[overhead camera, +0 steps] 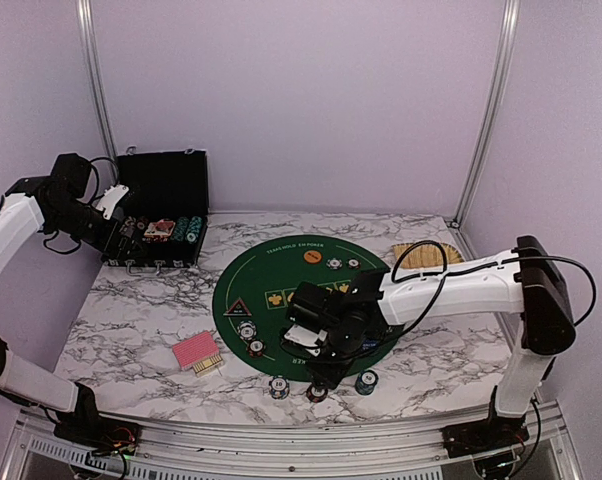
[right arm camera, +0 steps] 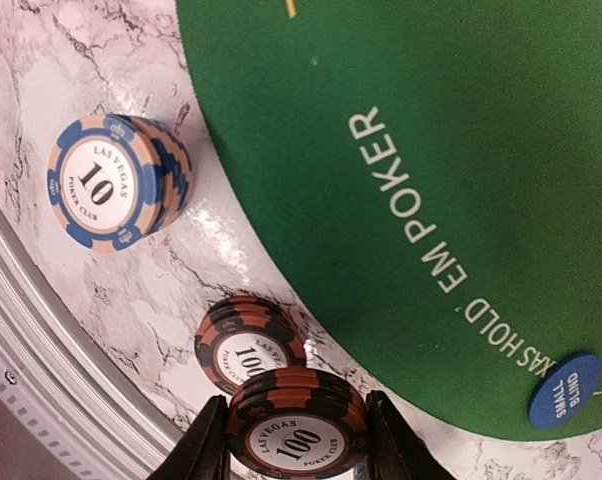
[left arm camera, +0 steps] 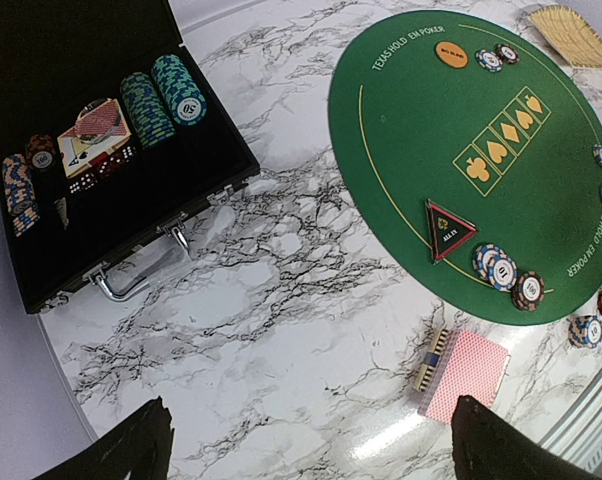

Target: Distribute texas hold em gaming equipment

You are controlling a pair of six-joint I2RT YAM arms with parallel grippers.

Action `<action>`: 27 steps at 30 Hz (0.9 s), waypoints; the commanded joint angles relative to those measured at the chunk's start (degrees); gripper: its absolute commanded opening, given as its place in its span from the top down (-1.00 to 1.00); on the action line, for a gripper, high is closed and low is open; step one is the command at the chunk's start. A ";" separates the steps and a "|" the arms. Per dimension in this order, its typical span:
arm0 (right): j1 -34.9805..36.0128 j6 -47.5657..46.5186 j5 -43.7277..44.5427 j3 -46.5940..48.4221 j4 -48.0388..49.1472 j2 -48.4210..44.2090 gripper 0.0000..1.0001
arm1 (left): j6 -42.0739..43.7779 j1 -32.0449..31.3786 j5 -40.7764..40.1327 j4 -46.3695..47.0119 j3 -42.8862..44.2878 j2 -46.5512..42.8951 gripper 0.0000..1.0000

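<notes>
- Right gripper [right arm camera: 296, 450]: clenched on a black-and-orange "100" chip stack [right arm camera: 297, 425], one finger against each side of its edge.
- Cannot tell whether the held stack rests on the surface or is lifted off it.
- The held stack is just off the near rim of the green mat [right arm camera: 431, 150], over the marble table [right arm camera: 101, 320]. A second "100" stack [right arm camera: 243, 345] lies on the marble right beside it.
- Blue-and-tan "10" stack [right arm camera: 116, 180] stands on the marble farther along the mat's rim, apart from both "100" stacks.
- Blue "small blind" button [right arm camera: 564, 390] lies on the green, at the mat's edge.
- Left gripper [left arm camera: 311, 430]: released, fingers wide apart, nothing between them. In the top view it is raised near the left end of the black case [left arm camera: 181, 190].
- The case is open, with rows of teal chips [left arm camera: 166, 100] and some cards inside.
- On the mat, a black triangular button [left arm camera: 447, 228] lies with two chip stacks [left arm camera: 494, 266] just beside it near the rim. The orange button [left arm camera: 451, 54] lies at the far side, with two chips next to it.
- Red-backed card deck [left arm camera: 464, 374] lies on the marble, off the mat, near the triangular button.
- Tan tray [overhead camera: 421, 258] sits at the mat's far right edge.
</notes>
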 commanded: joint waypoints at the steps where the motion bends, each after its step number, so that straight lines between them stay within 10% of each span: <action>1: -3.36 0.22 1.62 0.34 -1.23 -2.73 0.43 | -0.03 0.15 1.14 -1.81 1.62 -0.91 -0.98; 27: -13.63 -0.34 3.69 -9.43 7.38 0.16 0.51 | 0.23 0.09 0.47 -2.11 2.18 -1.06 -0.98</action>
